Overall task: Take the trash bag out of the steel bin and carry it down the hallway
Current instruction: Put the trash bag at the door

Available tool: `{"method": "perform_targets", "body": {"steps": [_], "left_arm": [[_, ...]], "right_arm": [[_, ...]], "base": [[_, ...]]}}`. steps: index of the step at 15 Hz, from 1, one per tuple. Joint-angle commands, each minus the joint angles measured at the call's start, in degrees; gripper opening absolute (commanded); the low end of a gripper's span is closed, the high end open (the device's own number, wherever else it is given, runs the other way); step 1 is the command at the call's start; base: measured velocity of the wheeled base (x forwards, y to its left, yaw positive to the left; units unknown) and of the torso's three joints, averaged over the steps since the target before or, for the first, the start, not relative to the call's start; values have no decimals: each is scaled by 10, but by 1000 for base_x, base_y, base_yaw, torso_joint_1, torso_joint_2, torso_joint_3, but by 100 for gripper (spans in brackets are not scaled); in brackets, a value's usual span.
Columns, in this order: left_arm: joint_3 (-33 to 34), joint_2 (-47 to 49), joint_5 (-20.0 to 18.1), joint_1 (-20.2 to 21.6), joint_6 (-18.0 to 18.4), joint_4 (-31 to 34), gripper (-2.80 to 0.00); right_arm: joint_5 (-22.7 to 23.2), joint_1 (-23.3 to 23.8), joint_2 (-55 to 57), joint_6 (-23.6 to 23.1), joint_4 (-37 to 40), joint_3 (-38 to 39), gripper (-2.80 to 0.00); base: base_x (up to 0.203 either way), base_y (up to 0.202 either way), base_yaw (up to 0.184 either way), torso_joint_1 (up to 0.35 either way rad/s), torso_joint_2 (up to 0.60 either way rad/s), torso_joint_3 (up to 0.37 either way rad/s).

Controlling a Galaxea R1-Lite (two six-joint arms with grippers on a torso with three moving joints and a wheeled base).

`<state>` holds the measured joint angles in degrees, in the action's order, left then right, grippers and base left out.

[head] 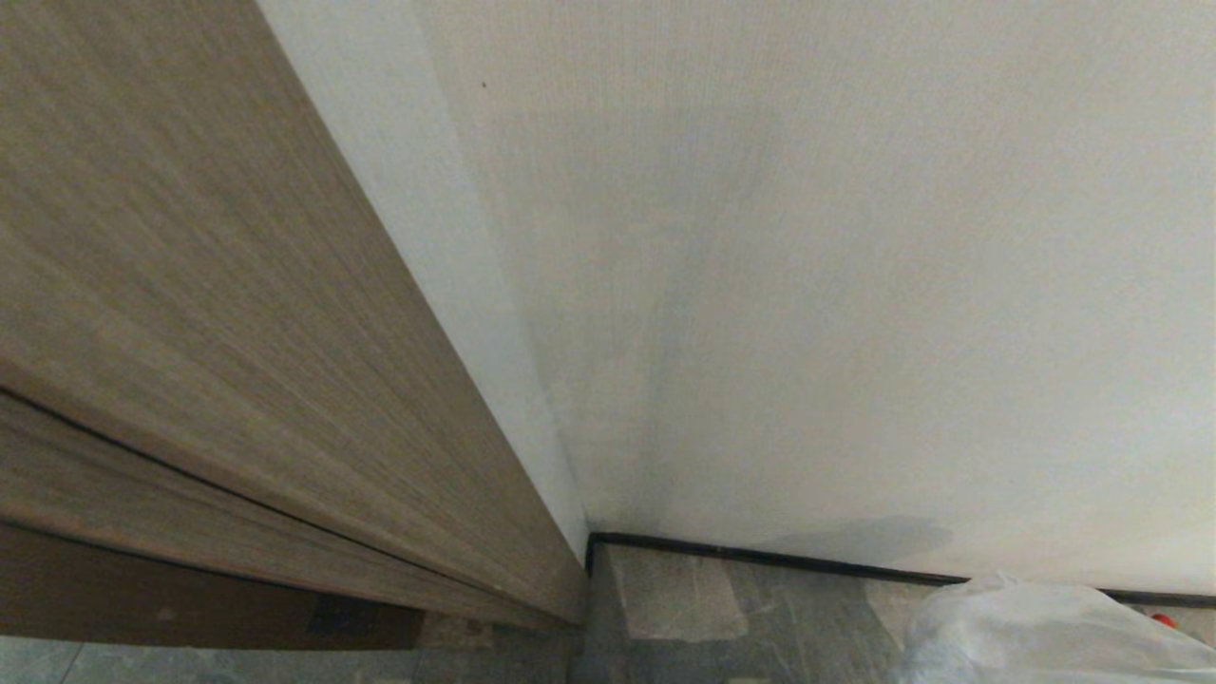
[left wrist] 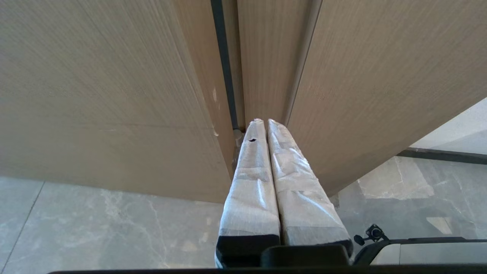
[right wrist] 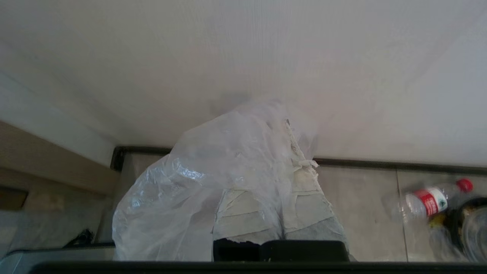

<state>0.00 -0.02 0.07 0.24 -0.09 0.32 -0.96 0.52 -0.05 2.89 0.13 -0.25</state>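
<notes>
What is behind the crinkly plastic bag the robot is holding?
Behind the trash bag, held by the shut right gripper, stands a white wall with a black baseboard above grey floor tiles. The bag hides the baseboard directly behind it.

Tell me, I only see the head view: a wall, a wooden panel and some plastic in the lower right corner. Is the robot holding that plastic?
Observer: Yes. The right pincer is shut on the trash bag, which drapes over its fingers.
Operator: Anything else on the floor there?
Observer: A plastic bottle with a red cap lies by the baseboard, beside a round dark-rimmed thing I can't identify.
Operator: And the other arm?
Observer: The left pincer is shut and empty, pointing at the wooden panels.
</notes>
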Motion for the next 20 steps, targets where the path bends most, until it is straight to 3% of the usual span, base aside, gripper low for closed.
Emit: {"method": "perform_targets", "body": {"steps": [1,5,9,12,14,17,20], "left_arm": [[2,0,0,0,0,0,-280],[1,0,0,0,0,0,-280],[1,0,0,0,0,0,-280],[1,0,0,0,0,0,-280],[2,0,0,0,0,0,-280],[1,0,0,0,0,0,-280],[1,0,0,0,0,0,-280]], "right_arm": [[4,0,15,0,31,-56,-280],[32,-2,216,1,238,-275,-280],[55,-12,461,-32,330,-358,-280],[18,-21,647,-61,321,-388,-280],[-2,-29,731,-113,292,-389,-280],[-46,-31,793,-196,238,-361,-280],[-62,-32,802,-204,217,-333,-280]], "base": [[0,0,0,0,0,0],[0,0,0,0,0,0],[0,0,0,0,0,0],[0,0,0,0,0,0],[0,0,0,0,0,0],[0,0,0,0,0,0],[0,0,0,0,0,0]]}}
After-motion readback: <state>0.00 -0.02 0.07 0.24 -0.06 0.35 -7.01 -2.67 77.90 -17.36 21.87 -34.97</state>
